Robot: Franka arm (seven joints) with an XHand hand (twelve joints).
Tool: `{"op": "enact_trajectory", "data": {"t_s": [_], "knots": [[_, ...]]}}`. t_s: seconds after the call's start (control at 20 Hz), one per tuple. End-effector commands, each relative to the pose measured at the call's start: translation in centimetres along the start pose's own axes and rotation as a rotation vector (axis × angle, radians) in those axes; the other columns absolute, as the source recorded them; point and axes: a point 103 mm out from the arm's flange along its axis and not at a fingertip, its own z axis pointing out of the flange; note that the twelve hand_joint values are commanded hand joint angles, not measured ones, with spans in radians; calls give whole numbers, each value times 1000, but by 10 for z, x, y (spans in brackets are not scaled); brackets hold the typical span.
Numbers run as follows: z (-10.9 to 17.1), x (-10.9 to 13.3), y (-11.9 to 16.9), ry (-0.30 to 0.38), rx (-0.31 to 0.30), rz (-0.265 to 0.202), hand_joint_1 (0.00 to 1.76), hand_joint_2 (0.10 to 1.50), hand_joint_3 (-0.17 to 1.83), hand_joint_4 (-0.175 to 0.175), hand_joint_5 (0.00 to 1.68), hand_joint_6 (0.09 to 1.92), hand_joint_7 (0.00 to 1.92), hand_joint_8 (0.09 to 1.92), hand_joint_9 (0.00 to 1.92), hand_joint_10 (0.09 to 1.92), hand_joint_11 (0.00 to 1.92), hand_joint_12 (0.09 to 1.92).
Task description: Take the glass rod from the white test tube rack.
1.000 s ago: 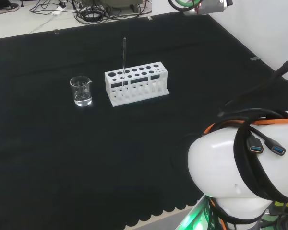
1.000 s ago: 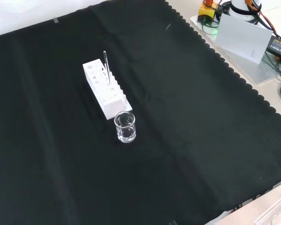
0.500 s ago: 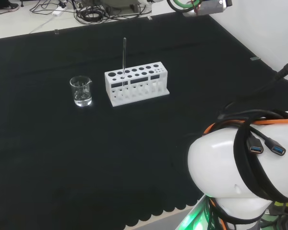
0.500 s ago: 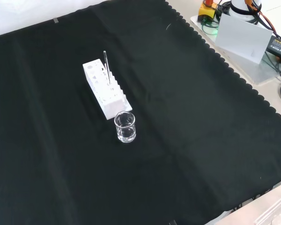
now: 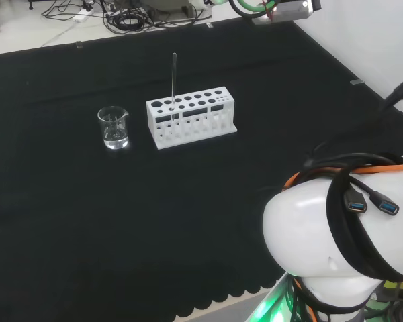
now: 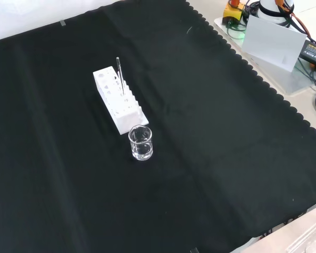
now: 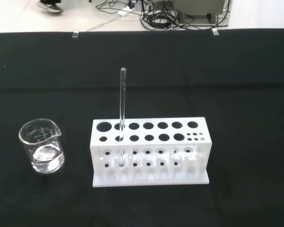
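I judge the task barely begun: the thin clear glass rod [image 7: 121,113] stands upright in the white plastic test tube rack [image 7: 149,151], seated in a hole near the rack's end on the beaker's side, with nothing touching it, so the whole approach, grasp and lift are left to do. I cannot tell how the hand's fingers are set or whether they hold anything. From the head view, nearest me is the arm's own big white link [image 5: 329,248] with its black cables, standing over the scalloped near edge of the black cloth [image 5: 121,221] that covers the bench. Beyond a wide bare stretch of cloth, toward the middle, the rack [image 5: 191,115] sits with the rod [image 5: 173,80] rising well above its top plate. Just beside the rack's left end in that view, apart from it, stands a small clear glass beaker [image 5: 113,127], which looks to hold a little clear liquid in the wrist view [image 7: 41,146]. In the front view the beaker [image 6: 140,143] is just in front of the rack's near end [image 6: 117,99], and the rod [image 6: 119,74] shows as a fine line. Past the cloth's far edge in the head view I see pale floor with tangled cables [image 5: 124,15]; off the cloth's right edge in the front view is a white slanted card [image 6: 268,41] beside some equipment.
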Motion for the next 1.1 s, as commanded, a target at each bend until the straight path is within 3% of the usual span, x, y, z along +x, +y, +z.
{"op": "enact_trajectory", "data": {"t_s": [0.05, 0.35, 1.1], "knots": [[1, 12, 13, 11, -1, -18, 432, 930, 238, -75, 2, 87, 0, 296, 0, 613, 0, 1012], [6, 13, 56, 55, -5, -67, 426, 942, 221, -73, 24, 87, 0, 355, 0, 658, 0, 1074], [42, 19, 125, 56, 21, -97, 441, 946, 202, -51, 123, 87, 0, 552, 3, 805, 0, 1196]]}}
